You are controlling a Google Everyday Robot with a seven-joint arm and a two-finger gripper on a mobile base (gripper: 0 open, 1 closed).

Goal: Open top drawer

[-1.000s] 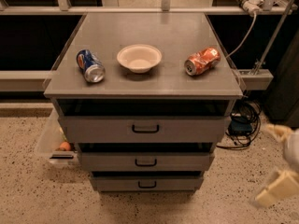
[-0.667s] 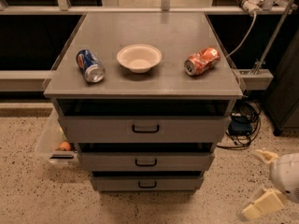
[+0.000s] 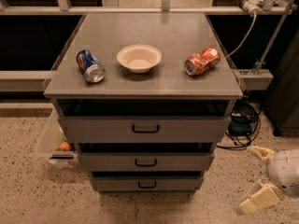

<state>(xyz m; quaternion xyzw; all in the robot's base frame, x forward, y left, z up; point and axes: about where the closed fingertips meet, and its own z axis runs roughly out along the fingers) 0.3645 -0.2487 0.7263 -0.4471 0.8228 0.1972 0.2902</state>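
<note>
The gripper (image 3: 257,177) has sunk lower and edged slightly toward the top drawer (image 3: 187,130). Its fingers are spread apart and hold nothing. It hangs low to the drawer's right, over bare floor (image 3: 219,195). The drawer's handle (image 3: 145,129) is unobstructed. Above the drawer lie a blue can (image 3: 90,66), a bowl (image 3: 139,58) and an orange can (image 3: 202,61). Cables (image 3: 243,120) lie to its right, a clear bin (image 3: 50,141) to its left.
</note>
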